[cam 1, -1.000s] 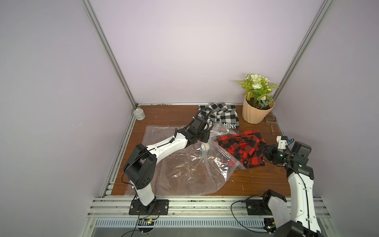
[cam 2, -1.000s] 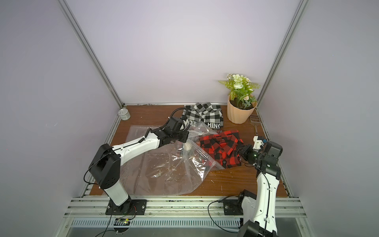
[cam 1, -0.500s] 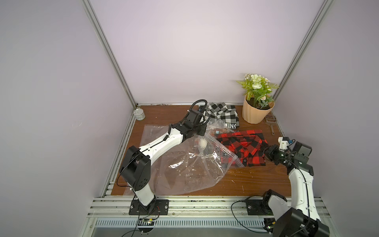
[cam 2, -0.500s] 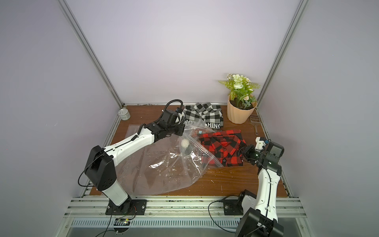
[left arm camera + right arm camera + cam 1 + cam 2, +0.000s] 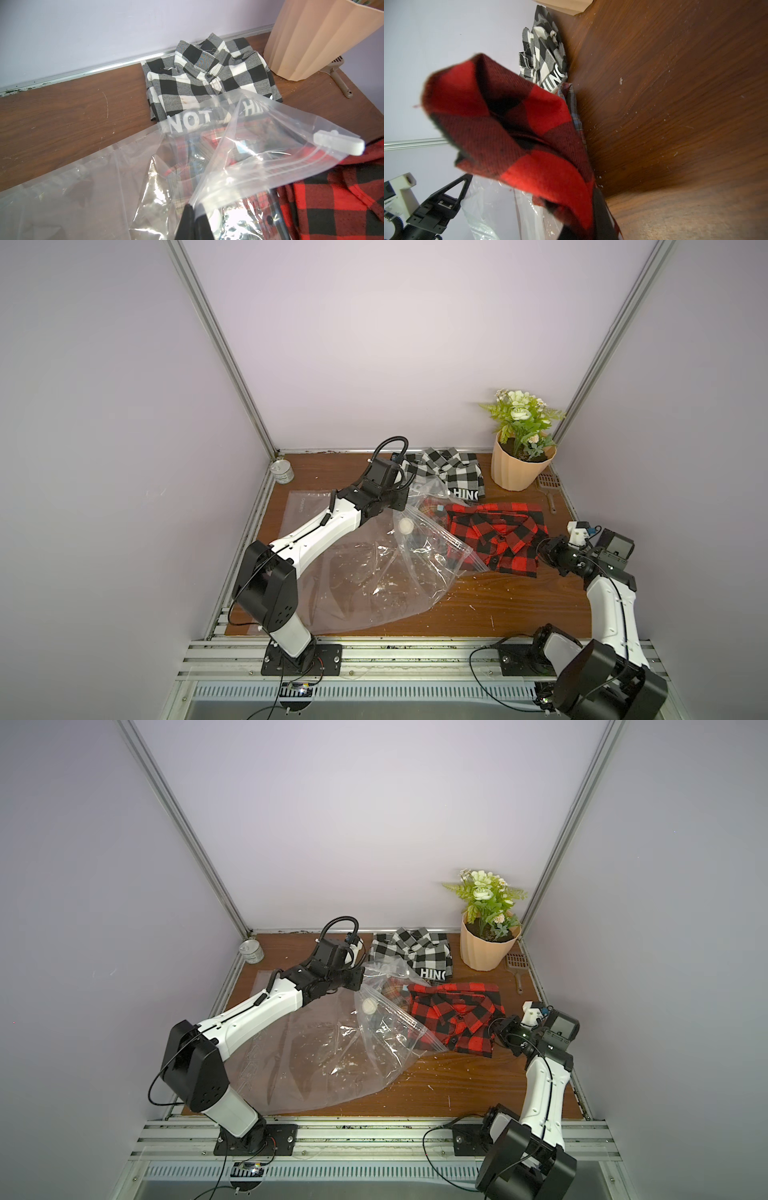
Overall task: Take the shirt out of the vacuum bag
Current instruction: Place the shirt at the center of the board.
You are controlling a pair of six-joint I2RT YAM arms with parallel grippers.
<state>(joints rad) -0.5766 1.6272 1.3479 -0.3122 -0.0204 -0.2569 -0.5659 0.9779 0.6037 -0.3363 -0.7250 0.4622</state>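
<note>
Left claw [image 5: 193,209]: pinched fully shut on the bag's [image 5: 365,572] zip strip [image 5: 270,166], well short of the white slider [image 5: 338,143]. Holding that lip up off the surface [image 5: 519,614], most likely to keep the mouth gaping and to anchor the bag against a pull from the other side. Rest of the bag slack over the left half of the surface, with the valve [image 5: 406,526] up on the raised fold.

Right claw [image 5: 541,551]: closed almost completely on a fold of the red shirt [image 5: 498,535] at its right hem, seen in the right wrist view as cloth bunched above the black fingers [image 5: 602,218]. Gripped at the outer edge and held up, probably to draw the cloth sideways toward the right edge.

Red shirt: right side held up off the surface, right of centre, mostly clear of the bag. Left part visible through the plastic below the raised lip; inside the mouth or merely under it, cannot tell. Judged near done, needing only a little more pull.

Also beside the red cloth, a paler plaid [image 5: 577,118]; in the bag or not, unclear. Black-and-white shirt [image 5: 453,477] parked at the back edge beside the pot [image 5: 519,472], out of the way.
</note>
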